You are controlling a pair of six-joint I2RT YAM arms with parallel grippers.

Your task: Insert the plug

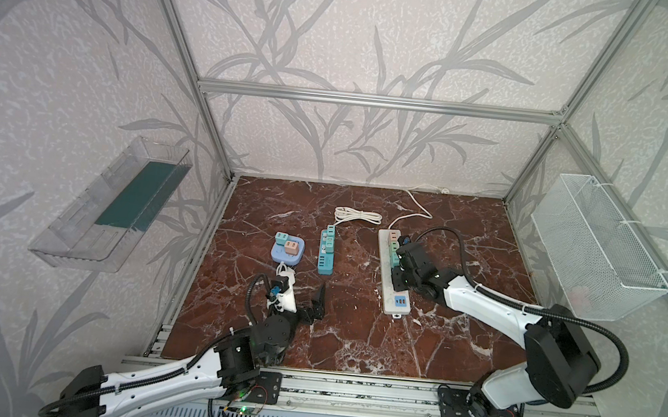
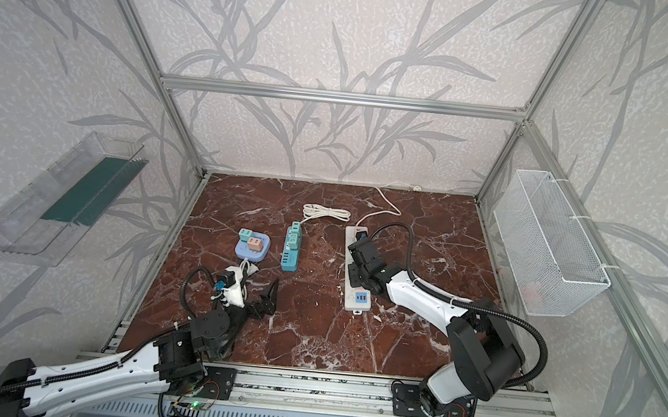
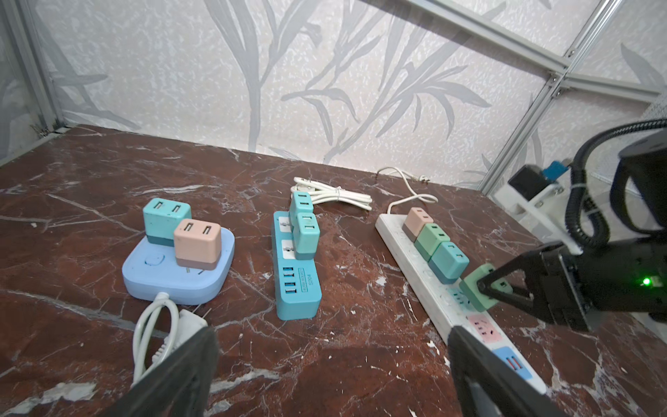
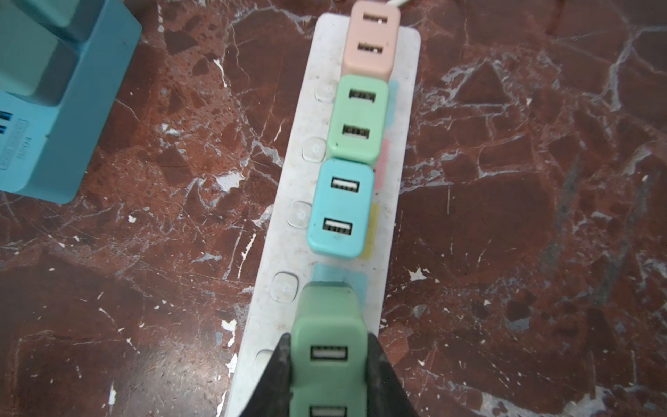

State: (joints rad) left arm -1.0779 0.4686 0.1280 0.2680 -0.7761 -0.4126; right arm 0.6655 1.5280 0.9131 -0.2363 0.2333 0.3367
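Green plug (image 4: 326, 317): clamped between the two black fingers of the right gripper (image 4: 329, 346), jaws closed on its sides. It sits tilted over the white power strip (image 4: 285, 245), right of centre on the table. Its base is at the blue-labelled socket (image 4: 355, 285), the fourth position from the strip's far end. Cannot tell whether the prongs are in.

Just beyond it on the same strip, three plugs seated in a row, touching one another: light blue plug (image 4: 341, 207) nearest, then pale green plug (image 4: 357, 119), then pink plug (image 4: 371, 39) at the far end.

Left of that, mid-table: teal power strip (image 1: 326, 265) carrying two teal plugs at its far end, with a coiled white cable (image 1: 356, 215) beyond it. Further left: light blue square hub (image 3: 144, 281) with one teal and one pink plug standing on it.

Left gripper (image 3: 332, 332): near-left area of the marble table (image 1: 353, 336), jaws spread wide, holding nothing. The hub's white lead (image 3: 155, 325) lies just beside one finger.

Walls: wire basket (image 1: 600, 247) on the right, clear tray (image 1: 110, 213) on the left.
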